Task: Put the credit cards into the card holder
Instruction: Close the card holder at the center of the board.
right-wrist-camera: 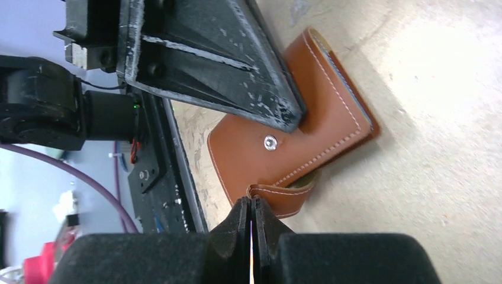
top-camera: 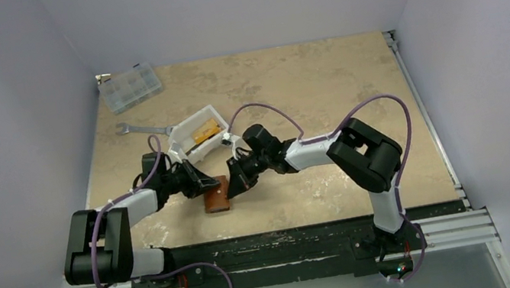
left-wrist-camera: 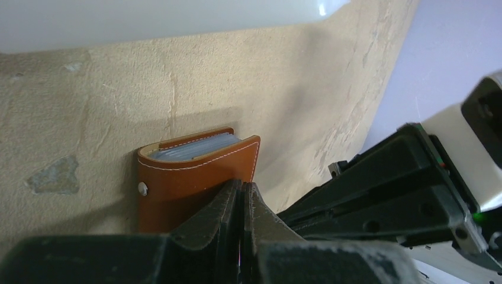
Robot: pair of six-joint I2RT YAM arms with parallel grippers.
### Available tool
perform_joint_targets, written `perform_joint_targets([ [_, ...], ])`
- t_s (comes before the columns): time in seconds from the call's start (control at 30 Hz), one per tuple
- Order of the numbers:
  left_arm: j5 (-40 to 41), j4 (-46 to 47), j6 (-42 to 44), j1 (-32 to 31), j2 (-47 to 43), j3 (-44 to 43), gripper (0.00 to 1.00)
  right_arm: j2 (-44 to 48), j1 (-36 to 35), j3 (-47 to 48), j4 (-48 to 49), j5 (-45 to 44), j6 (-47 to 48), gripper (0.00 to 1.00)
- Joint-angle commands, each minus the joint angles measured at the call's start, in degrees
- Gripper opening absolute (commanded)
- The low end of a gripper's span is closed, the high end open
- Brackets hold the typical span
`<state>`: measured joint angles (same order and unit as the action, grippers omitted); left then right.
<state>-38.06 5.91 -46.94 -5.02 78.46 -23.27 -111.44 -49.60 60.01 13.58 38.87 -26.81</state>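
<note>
- Nearest the arm bases, the brown leather folding card holder (top-camera: 217, 196) lies flat on the beige tabletop (top-camera: 321, 95), folded shut.
- Left tool (left-wrist-camera: 243, 188): jaws closed on nothing, tip pressing the cover beside the round snap stud (right-wrist-camera: 270, 142).
- Right tool (right-wrist-camera: 251, 206): jaws closed, right at the loose strap tab (right-wrist-camera: 284, 194); contact unclear.
- Risk: 2 closed tips pushing may skid the holder, or the cover may spring shut.
- Farther: thin plastic credit cards (top-camera: 205, 130), 1 orange-yellow showing, sit in the white rectangular tray (top-camera: 190, 122). They are flat and may slip a pinch.

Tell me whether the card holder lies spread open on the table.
No: the card holder lies folded shut, with both brown covers together over the grey sleeves.
</note>
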Motion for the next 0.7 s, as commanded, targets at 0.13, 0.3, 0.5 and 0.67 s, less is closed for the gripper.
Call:
perform_joint_targets([
  [0.13, 3.33, -0.36, 1.3, -0.08, -1.1, 1.86, 0.0, 0.08, 3.55, -5.55, 8.87, 7.01, -13.43, 0.0],
  [0.3, 4.62, -6.51, 0.94, 0.3, -9.32, -2.48, 0.23, 3.29, 4.25, -7.74, 12.57, 4.79, -17.96, 0.0],
  [0.5, 13.5, -19.52, 3.89, 1.14, -19.34, -5.77, 0.37, 7.01, 5.23, -8.75, 11.33, 0.63, -19.59, 0.0],
  [0.67, 16.85, -19.45, 0.93, 1.08, -22.53, -0.24, 0.36, 9.17, 5.85, -8.74, 10.65, -1.52, -21.04, 0.0],
])
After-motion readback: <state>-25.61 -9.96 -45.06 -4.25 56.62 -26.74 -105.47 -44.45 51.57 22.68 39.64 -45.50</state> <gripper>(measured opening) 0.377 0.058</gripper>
